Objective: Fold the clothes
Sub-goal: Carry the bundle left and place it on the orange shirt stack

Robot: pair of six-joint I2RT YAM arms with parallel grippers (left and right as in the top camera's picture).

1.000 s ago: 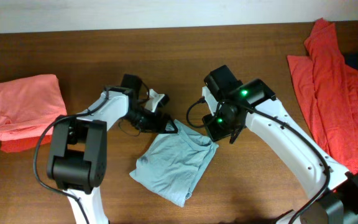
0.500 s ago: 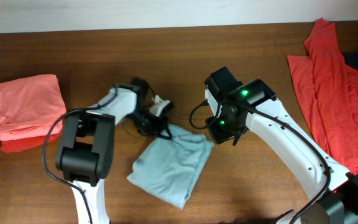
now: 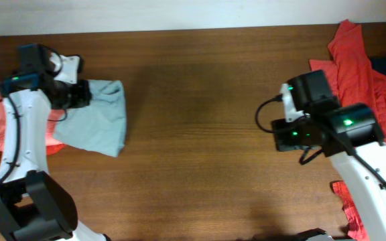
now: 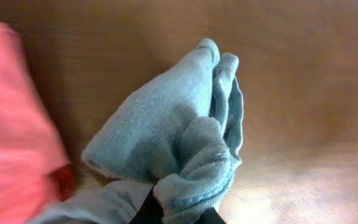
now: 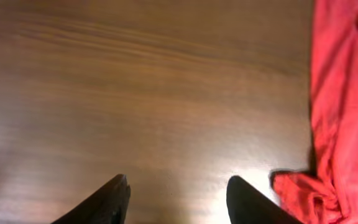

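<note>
**Item:** grey-blue T-shirt [image 3: 102, 117].

**Location:** it is held up over the left end of the table [image 3: 200, 147], gathered into a compact folded pad. Its left side is over the pink stack [image 3: 5, 120]. Whether it is touching that stack or only hanging above it cannot be told.

**Left gripper** [image 4: 176, 214]: it is clamping a thick bunch of the T-shirt's cloth between its dark fingers [image 4: 145, 214]. The fabric is puckering and rolling up around the pinch.

**Right gripper** [image 5: 179, 186]: it is standing spread and holding nothing, hovering over bare wood at the table's right end. It is well apart from the T-shirt and just beside the red garments [image 5: 340, 93].

**Handling, as judged:**
- The cloth is looking thin, soft and light, with no stiffness of its own.
- It is likely to sag, drape and come unfolded if lifted by one point alone.
- It is not fragile, so a firm pinch should do it no harm.
- It is apt to drag and wrinkle on the wood rather than slide flat.

**Where to take hold, as judged:** a folded edge or a corner is suiting it best. The fingers should be catching every layer together so that the inner ones are not slipping out. A grip on a loose bunch, as here, is holding securely but is spoiling the flat fold.

**Also to be folded:** the red garments, which are lying loose and unfolded at the right.
</note>
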